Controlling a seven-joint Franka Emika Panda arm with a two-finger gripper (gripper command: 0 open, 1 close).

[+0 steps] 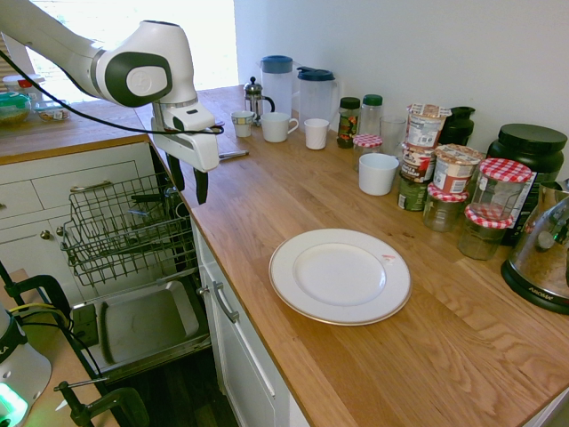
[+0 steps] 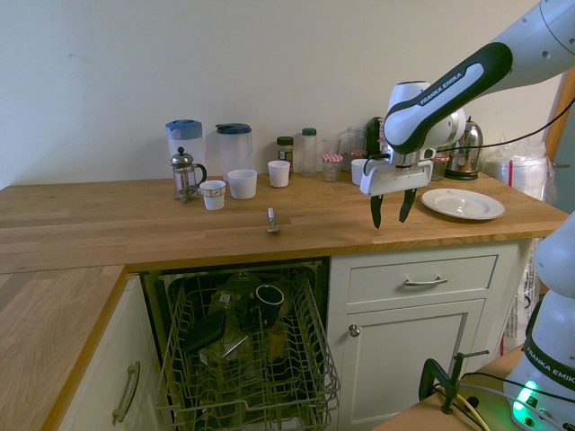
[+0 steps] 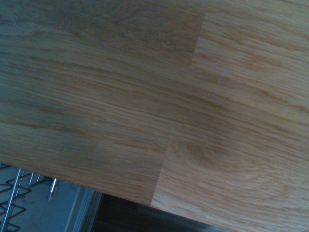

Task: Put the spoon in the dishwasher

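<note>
Silver spoon [image 2: 272, 221] at the fingers' [image 2: 393, 224] 9 o'clock in the second exterior view; fingers apart, empty. Slim handle could slip if pinched off-centre.

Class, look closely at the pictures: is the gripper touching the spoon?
Apart. The second exterior view shows it plainly: the spoon lies on the countertop, with bare wood between it and the open gripper.
</note>
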